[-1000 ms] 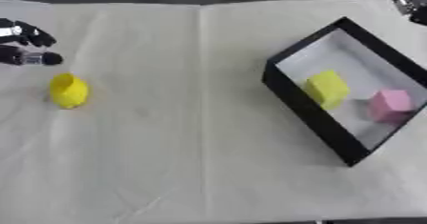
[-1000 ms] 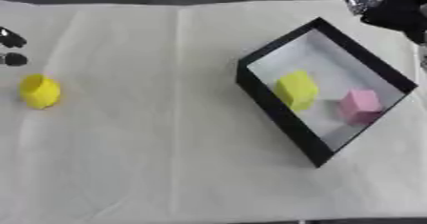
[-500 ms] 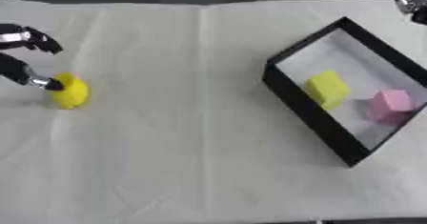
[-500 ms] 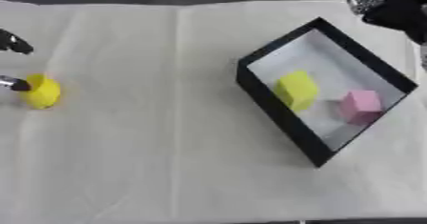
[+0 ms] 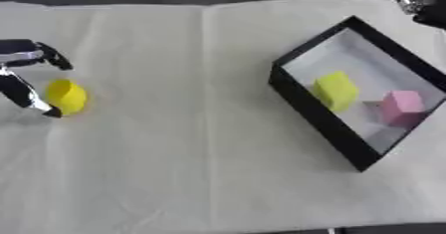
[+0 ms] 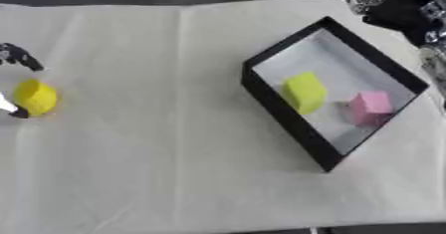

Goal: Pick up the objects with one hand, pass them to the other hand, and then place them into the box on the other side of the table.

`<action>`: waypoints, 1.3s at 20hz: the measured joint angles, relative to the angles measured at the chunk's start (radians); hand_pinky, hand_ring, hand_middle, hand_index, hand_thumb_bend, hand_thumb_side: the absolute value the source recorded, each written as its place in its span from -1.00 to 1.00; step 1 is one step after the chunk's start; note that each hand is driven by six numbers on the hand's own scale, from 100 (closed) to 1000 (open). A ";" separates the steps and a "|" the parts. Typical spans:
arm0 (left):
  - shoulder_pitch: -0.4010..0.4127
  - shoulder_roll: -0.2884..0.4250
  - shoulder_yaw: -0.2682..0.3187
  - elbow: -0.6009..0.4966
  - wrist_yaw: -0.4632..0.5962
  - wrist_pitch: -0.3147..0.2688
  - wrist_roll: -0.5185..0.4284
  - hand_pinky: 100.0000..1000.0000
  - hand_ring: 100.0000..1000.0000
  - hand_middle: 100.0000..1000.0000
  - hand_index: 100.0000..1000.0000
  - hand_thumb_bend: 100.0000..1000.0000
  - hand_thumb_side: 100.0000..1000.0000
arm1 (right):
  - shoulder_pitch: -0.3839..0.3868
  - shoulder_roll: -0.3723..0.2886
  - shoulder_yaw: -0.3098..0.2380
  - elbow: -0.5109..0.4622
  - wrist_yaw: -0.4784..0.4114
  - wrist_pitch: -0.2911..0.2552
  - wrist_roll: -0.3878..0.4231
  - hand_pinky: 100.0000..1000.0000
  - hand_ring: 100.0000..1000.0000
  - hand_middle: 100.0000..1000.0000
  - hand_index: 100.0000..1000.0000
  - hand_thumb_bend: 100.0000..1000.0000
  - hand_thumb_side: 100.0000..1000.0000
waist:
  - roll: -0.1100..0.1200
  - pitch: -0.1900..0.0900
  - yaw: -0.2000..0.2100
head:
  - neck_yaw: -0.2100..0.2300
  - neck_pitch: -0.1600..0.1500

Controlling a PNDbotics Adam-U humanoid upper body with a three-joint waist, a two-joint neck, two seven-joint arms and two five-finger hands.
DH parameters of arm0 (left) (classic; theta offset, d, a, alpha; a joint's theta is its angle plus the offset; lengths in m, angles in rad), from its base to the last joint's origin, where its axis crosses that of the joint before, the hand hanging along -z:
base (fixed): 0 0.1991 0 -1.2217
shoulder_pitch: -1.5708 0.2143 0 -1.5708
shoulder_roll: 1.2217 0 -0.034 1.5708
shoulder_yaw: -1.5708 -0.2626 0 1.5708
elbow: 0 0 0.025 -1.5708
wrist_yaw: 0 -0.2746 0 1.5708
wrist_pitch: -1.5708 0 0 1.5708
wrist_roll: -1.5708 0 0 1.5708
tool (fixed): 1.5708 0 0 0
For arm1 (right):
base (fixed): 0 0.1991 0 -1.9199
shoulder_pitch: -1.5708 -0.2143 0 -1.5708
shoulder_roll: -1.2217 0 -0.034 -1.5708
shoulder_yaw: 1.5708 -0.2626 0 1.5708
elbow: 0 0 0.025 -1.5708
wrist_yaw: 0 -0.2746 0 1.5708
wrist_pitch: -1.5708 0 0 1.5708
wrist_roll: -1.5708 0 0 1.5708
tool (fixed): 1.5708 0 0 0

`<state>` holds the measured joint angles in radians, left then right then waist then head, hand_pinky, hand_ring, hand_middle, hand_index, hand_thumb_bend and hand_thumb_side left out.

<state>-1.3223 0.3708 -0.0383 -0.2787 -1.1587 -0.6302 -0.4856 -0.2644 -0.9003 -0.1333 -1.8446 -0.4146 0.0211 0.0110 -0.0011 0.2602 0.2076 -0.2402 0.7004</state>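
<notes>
On the cream cloth (image 5: 200,143), far left of the black box (image 5: 300,101), the left hand (image 5: 24,76) (fingers spread, holding nothing) brackets the yellow object (image 5: 66,96), which might roll away if nudged.

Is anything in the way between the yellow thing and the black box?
Nothing visible. The yellow object lies at the table's left by the left hand, and only bare white cloth stretches across to the black box, which already holds a yellow block and a pink block.

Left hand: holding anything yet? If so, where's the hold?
Nothing held yet. The left hand is open around the yellow object, a digit at its lower left edge; the object sits on the table.
</notes>
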 measured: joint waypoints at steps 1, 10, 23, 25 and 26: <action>0.002 -0.002 0.000 0.006 -0.011 -0.002 0.002 0.75 0.69 0.47 0.66 0.21 -0.61 | 0.000 0.001 0.000 0.002 0.000 0.001 0.001 1.00 1.00 0.64 1.00 -1.00 -0.66 | 0.000 0.000 0.000 | 0.000 0.000; 0.004 -0.011 0.007 0.023 -0.020 0.002 0.007 0.74 0.61 0.38 0.47 -0.67 -0.91 | 0.000 0.008 0.005 0.003 0.006 0.002 0.002 1.00 1.00 0.64 1.00 -1.00 -0.67 | -0.002 0.000 0.003 | 0.002 0.000; 0.009 -0.010 0.007 -0.056 0.113 0.062 0.018 0.49 0.14 -0.03 0.05 -1.00 -1.00 | 0.001 0.008 0.008 0.007 0.009 0.001 0.001 1.00 1.00 0.65 1.00 -1.00 -0.68 | -0.004 0.000 0.004 | 0.001 0.001; 0.024 -0.010 0.006 -0.109 0.159 0.076 0.042 0.47 0.11 -0.08 0.02 -1.00 -1.00 | 0.001 0.008 0.007 0.006 0.005 -0.001 -0.001 1.00 1.00 0.65 1.00 -1.00 -0.69 | -0.005 0.000 0.007 | 0.001 0.001; 0.032 -0.009 0.006 -0.139 0.185 0.086 0.053 0.47 0.10 -0.09 0.01 -1.00 -1.00 | 0.001 0.008 0.007 0.003 0.004 -0.002 -0.002 1.00 1.00 0.65 1.00 -1.00 -0.69 | -0.006 0.000 0.009 | 0.001 0.001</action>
<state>-1.2901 0.3617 -0.0328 -0.4173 -0.9738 -0.5443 -0.4322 -0.2632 -0.8923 -0.1266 -1.8411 -0.4109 0.0196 0.0089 -0.0070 0.2602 0.2163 -0.2392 0.7012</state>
